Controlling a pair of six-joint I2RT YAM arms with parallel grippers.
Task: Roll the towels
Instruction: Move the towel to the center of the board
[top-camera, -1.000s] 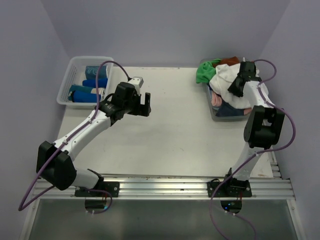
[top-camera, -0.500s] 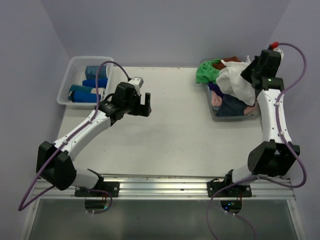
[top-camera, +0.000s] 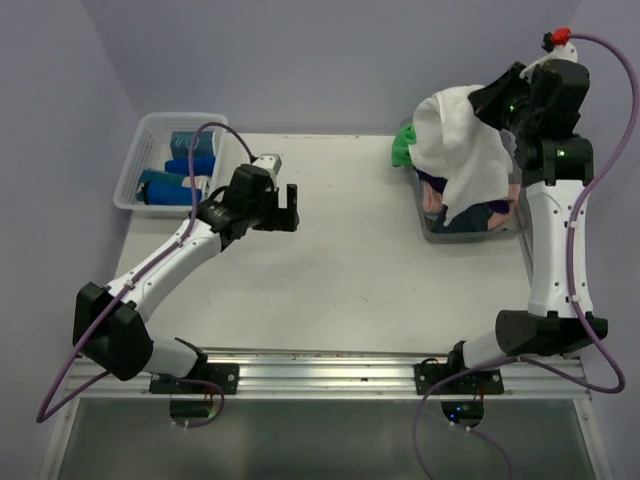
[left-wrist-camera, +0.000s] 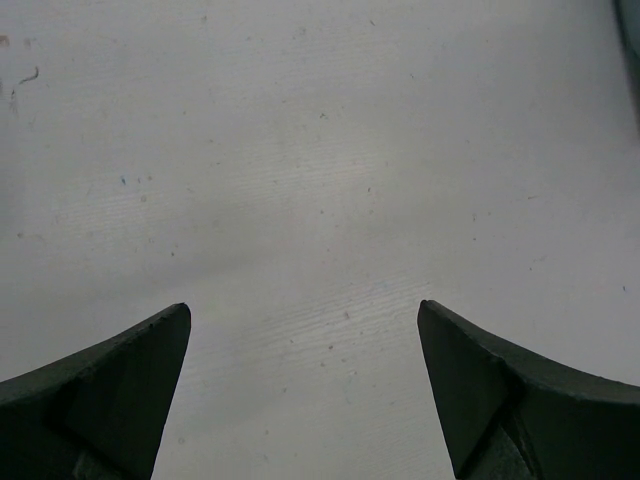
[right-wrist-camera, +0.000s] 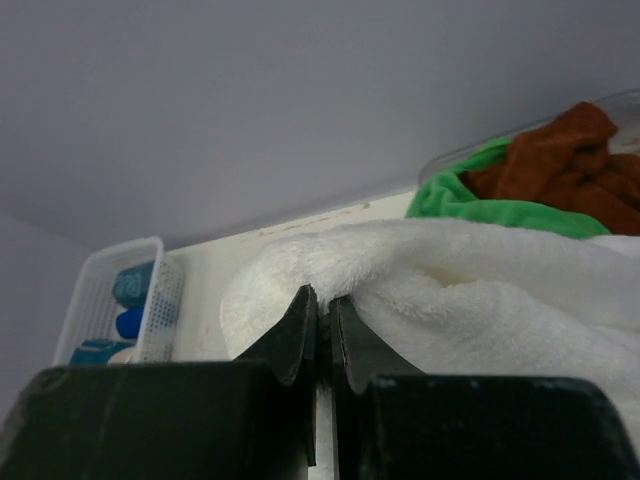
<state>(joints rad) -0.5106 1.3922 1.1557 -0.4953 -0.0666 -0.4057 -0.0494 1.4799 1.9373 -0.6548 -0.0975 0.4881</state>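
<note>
Towels (top-camera: 432, 197) mostly loose: one white towel (top-camera: 458, 150) hangs over the tub (top-camera: 470, 232), pinched in the closed right claw (top-camera: 487, 100).
Roughly four blue and teal rolls (top-camera: 182, 168) sit in the basket (top-camera: 140, 135), seemingly finished. At least five loose ones (green, brown, pink, purple, dark blue) wait in the tub. The left claw (top-camera: 290, 208) gapes wide over the table (top-camera: 350, 260).

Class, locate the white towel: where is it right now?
Top view, far right: the white towel hangs from the shut right tool above the clear tub, green towel just left.
</note>
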